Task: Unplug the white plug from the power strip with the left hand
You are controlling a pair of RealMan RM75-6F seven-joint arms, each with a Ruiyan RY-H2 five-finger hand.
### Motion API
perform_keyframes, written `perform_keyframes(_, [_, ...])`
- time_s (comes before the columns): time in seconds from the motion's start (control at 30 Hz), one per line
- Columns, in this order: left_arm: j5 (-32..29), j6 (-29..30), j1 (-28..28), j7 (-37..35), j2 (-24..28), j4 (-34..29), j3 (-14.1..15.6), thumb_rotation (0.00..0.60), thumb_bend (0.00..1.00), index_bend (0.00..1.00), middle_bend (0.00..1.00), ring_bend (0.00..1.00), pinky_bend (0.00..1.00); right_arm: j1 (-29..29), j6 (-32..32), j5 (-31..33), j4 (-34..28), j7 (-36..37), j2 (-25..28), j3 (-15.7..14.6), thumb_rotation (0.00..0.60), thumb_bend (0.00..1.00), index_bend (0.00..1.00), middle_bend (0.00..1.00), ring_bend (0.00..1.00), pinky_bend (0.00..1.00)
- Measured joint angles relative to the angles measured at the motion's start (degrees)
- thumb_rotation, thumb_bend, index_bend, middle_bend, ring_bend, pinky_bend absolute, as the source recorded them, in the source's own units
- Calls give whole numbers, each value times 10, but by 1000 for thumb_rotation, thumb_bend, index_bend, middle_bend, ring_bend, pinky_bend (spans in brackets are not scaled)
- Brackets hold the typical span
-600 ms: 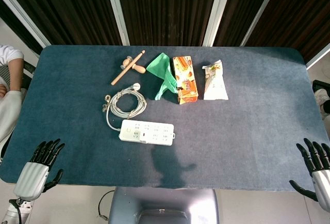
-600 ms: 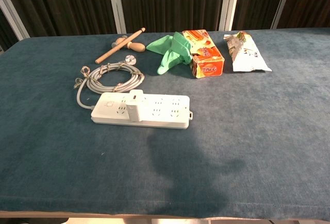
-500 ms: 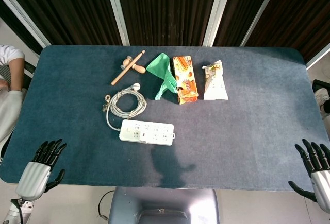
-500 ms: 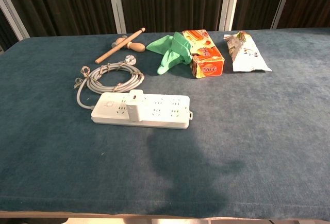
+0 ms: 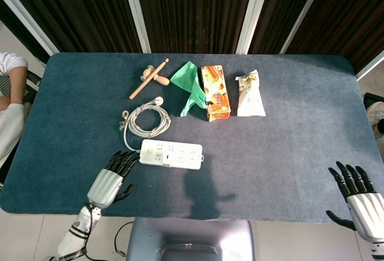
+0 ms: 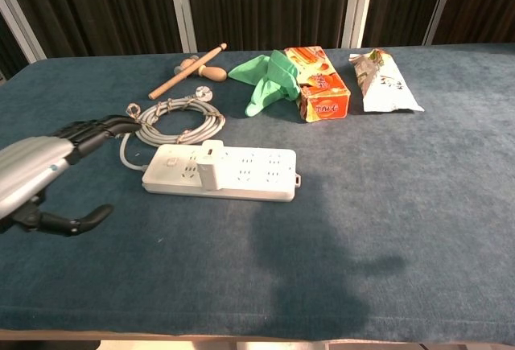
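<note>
My left hand (image 5: 111,180), fingers spread and empty, sits near the tabletop's front-left edge beside the strip (image 6: 219,171); pulling the plug (image 6: 211,165) one-handed might drag that strip along.

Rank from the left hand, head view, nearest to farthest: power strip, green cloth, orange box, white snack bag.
From the left hand:
1. Power strip, just right of the fingers.
2. Green cloth, further back, centre.
3. Orange box, right beside the cloth.
4. White snack bag, farthest right.
</note>
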Motion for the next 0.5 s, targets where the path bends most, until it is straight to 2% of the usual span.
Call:
perform_keyframes(0.1, [-21, -26, -29, 31, -59, 37, -23, 600, 373, 0, 0, 0, 78, 2, -2, 3, 0, 3, 3, 0, 600, 252, 0, 0, 0, 0])
perform_keyframes(0.27, [-57, -58, -53, 62, -103, 71, -42, 600, 373, 0, 0, 0, 79, 3, -5, 5, 1, 13, 7, -1, 600, 252, 0, 0, 0, 0])
perform_keyframes(0.5, [-69, -56, -85, 144, -176, 148, -55, 600, 373, 0, 1, 0, 89, 9, -18, -3, 0, 24, 14, -10, 600, 252, 0, 0, 0, 0])
